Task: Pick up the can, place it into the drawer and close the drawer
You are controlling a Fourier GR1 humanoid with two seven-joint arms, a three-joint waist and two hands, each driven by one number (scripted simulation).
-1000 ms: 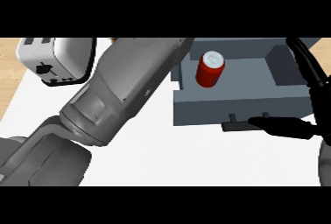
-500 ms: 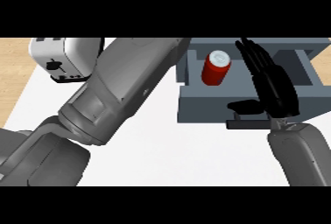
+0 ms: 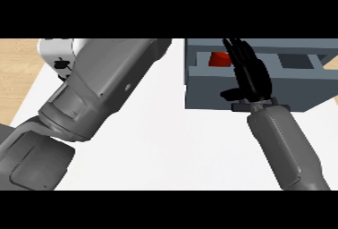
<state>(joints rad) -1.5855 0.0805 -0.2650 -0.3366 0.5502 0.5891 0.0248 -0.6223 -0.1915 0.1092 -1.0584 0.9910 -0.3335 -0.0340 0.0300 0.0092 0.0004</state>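
1. can (image 3: pixel 220 58) sits inside the drawer (image 3: pixel 211 96), at 1 o'clock.
2. your right hand (image 3: pixel 249 77), fingers straight, lies flat on the drawer front, placed to push it closed.
3. left hand is out of view.

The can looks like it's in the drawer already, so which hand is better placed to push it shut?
The right hand. Its straight fingers lie against the drawer front, above the handle, with the can inside. The left hand is out of view; only its forearm shows, off to the side.
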